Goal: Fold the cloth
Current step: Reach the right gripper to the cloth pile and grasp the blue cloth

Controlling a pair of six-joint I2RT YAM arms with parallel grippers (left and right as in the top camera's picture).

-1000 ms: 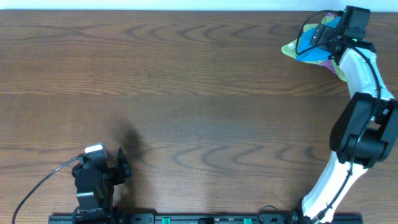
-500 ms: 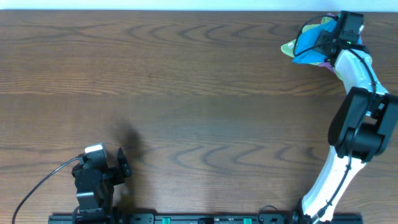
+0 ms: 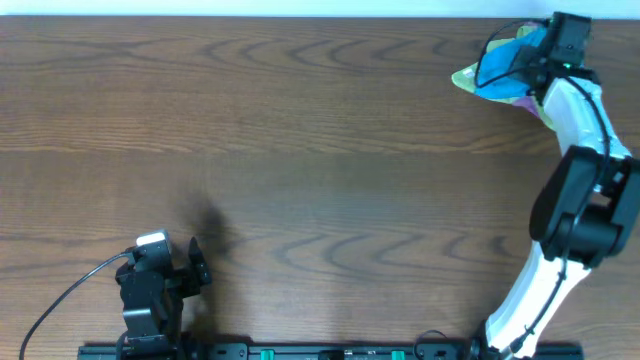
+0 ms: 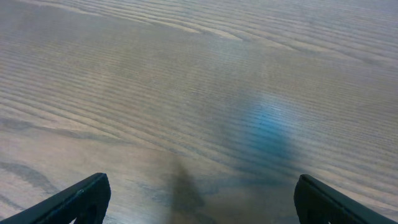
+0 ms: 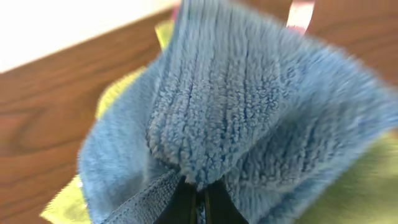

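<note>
Pinching a fold of the sky-blue cloth [image 5: 249,112], the right gripper [image 5: 198,200] has its jaws pressed together on the fabric, at the far right corner of the table [image 3: 300,150]. The cloth is bunched up there, and a yellow-green cloth [image 5: 364,180] shows under its edges. The left gripper [image 4: 202,199] hangs near the front left edge over bare wood, its fingers spread wide
</note>
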